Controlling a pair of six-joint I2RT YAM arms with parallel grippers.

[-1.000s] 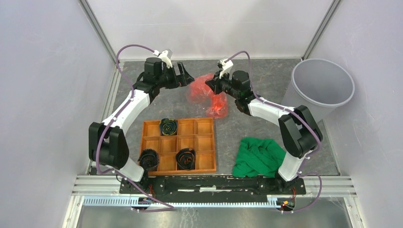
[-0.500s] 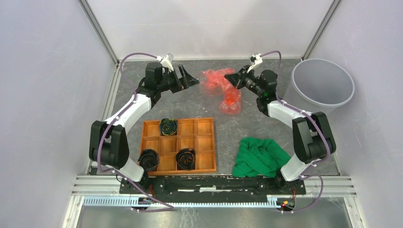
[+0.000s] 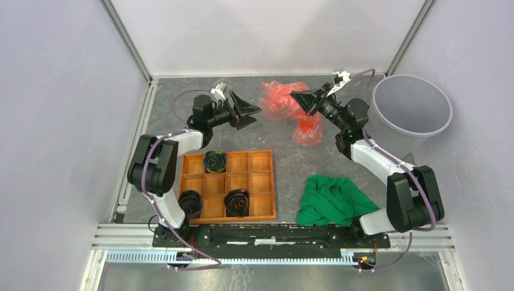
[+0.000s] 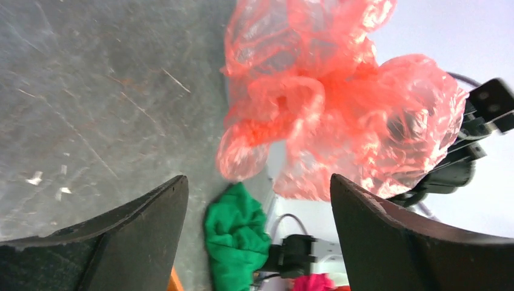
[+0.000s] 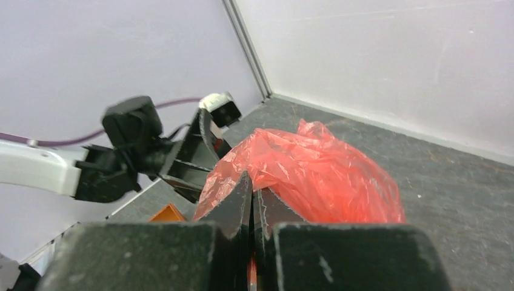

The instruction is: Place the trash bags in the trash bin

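Two arms reach over the grey table (image 3: pixel 285 163). Nearest lie the green cloth (image 3: pixel 330 200) and orange tray (image 3: pixel 260 182). Farther back, the left gripper (image 3: pixel 248 111) gapes empty, while the right gripper (image 3: pixel 300 97) pinches the red trash bag (image 3: pixel 282 100) (crumpled, hanging), outside the trash bin (image 3: pixel 412 91) at far right.
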